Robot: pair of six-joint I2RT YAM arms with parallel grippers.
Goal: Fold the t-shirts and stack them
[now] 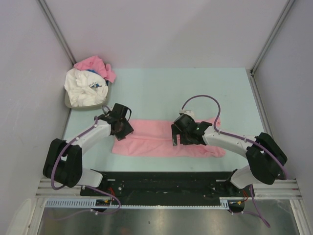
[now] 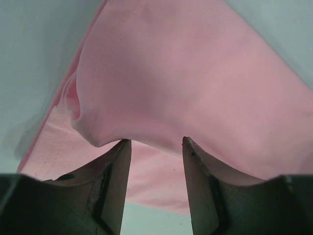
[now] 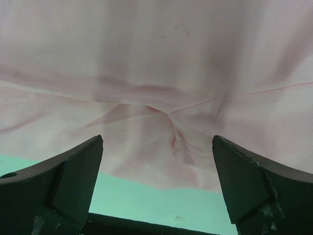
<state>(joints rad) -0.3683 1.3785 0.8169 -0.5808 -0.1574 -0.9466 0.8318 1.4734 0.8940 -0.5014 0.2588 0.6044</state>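
A light-pink t-shirt [image 1: 151, 139] lies folded into a long strip across the near part of the teal table [image 1: 161, 93]. My left gripper [image 1: 120, 128] is at the strip's left end. In the left wrist view its jaws [image 2: 156, 141] stand partly apart, a raised fold of the pink cloth [image 2: 186, 73] touching the fingertips and only the lower layer and table showing in the gap. My right gripper [image 1: 177, 137] hovers over the middle of the strip, wide open [image 3: 157, 139], with creased pink cloth [image 3: 156, 58] below it and nothing between its fingers.
At the back left corner a shallow bin [image 1: 68, 104] holds a crumpled white t-shirt [image 1: 85, 88] with a small blue print and a bunched pink one [image 1: 95, 64]. Grey walls close in the table on three sides. A black rail [image 1: 161, 183] runs along the near edge.
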